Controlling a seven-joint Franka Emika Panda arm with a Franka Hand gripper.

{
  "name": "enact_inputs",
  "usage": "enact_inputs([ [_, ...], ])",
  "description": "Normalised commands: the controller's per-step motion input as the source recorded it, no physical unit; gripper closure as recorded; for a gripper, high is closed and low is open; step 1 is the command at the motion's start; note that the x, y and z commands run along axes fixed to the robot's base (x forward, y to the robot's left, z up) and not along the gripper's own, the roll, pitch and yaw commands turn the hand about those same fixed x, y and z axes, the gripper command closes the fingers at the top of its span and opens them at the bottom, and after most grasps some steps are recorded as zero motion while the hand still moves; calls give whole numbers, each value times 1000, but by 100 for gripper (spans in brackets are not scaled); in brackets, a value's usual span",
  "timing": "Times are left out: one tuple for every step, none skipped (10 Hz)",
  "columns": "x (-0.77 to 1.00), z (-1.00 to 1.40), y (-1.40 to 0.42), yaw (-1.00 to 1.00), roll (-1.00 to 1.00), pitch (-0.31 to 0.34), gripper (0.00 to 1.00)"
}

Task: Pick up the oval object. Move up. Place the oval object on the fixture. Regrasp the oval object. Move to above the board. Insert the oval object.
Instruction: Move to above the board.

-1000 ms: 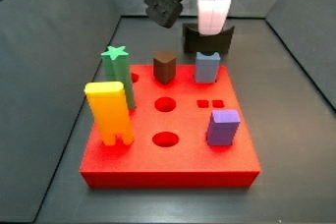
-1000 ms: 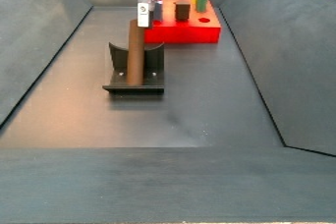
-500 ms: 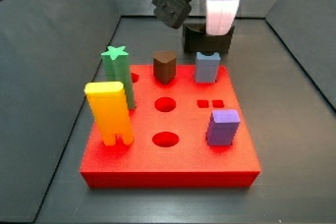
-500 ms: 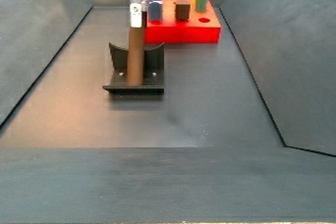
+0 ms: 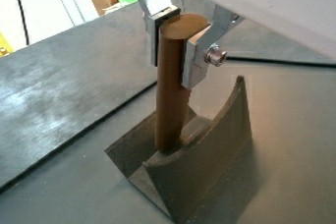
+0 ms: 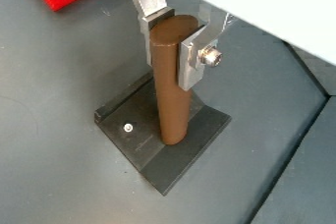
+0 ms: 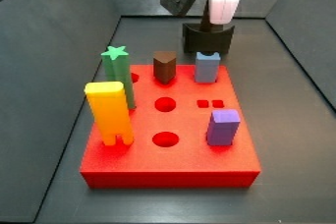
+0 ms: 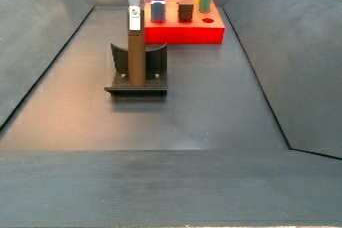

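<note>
The oval object (image 5: 171,90) is a dark brown peg with a rounded top. It stands upright on the fixture (image 5: 210,159), its foot resting on the base plate, and shows in both wrist views (image 6: 168,81). My gripper (image 5: 178,33) is at the peg's top end, with the silver fingers (image 5: 199,56) pressed against both sides of it. In a side view the gripper (image 8: 134,20) sits over the peg (image 8: 134,57) on the fixture (image 8: 136,77). The red board (image 7: 168,130) lies apart from the fixture.
On the board stand a yellow peg (image 7: 108,110), a green star peg (image 7: 117,66), another brown peg (image 7: 164,68), a blue peg (image 7: 207,68) and a purple peg (image 7: 223,127). Grey walls (image 8: 54,52) slope up round the floor.
The gripper has risen a little and shifted slightly sideways. The peg's foot still rests on the fixture.
</note>
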Motion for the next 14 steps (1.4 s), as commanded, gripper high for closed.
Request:
enact_inputs([
  [-187, 1000, -204, 173, 79, -124, 100],
  [-185, 1000, -191, 136, 65, -109, 100],
  [-170, 1000, -173, 68, 9, -74, 100],
  [-164, 1000, -166, 31, -16, -41, 100],
  [-157, 1000, -154, -6, -25, -9, 100],
  [-151, 1000, -143, -22, -39, 17, 100],
  [-147, 1000, -135, -29, -44, 34, 100],
  [-135, 1000, -117, -34, -50, 69, 100],
  [-130, 1000, -108, -33, -51, 82, 100],
  [-118, 1000, -93, -23, -50, 98, 100],
  [-111, 1000, -83, -15, -56, 106, 100],
  [-107, 1000, -72, -5, -60, 106, 100],
  [-102, 1000, -64, 0, -67, 107, 100],
  [-94, 1000, -53, 5, -71, 104, 100],
])
